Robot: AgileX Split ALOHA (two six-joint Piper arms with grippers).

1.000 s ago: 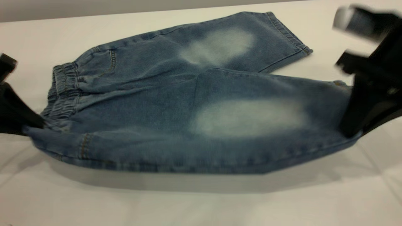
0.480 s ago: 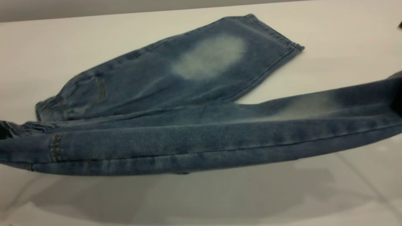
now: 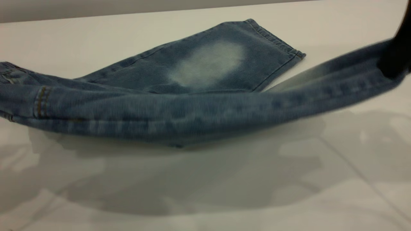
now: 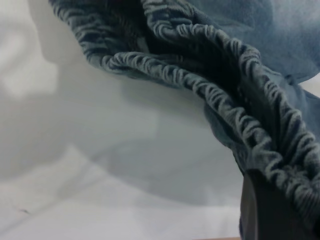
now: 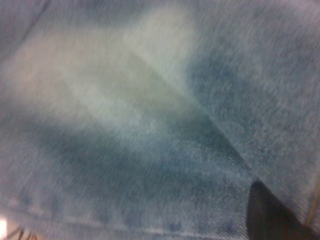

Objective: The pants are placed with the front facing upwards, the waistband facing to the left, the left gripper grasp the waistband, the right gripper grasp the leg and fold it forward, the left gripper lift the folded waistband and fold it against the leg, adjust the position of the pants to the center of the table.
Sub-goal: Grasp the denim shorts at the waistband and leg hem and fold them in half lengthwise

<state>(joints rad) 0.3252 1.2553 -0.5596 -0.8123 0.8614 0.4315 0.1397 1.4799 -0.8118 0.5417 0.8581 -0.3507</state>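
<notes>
The blue denim pants (image 3: 179, 109) hang stretched across the exterior view. Their near leg (image 3: 321, 83) is held off the white table (image 3: 205, 192), while the far leg (image 3: 208, 61), with its pale knee patch, lies flat. My right gripper (image 3: 394, 61) shows as a dark shape at the right edge, shut on the raised leg's end. In the right wrist view denim fills the picture around its black finger (image 5: 272, 215). The left gripper (image 4: 272, 207) is out of the exterior view. The left wrist view shows it shut on the ruched waistband (image 4: 220, 100), lifted above the table.
Bare white tabletop (image 3: 96, 38) lies behind the pants up to the table's far edge (image 3: 160, 11). The lifted cloth throws a broad shadow (image 3: 179, 173) on the near side of the table.
The near leg and the waistband end have risen off the table and swung toward the far side. Both grippers have moved up and outward, and the far leg has slid slightly left.
</notes>
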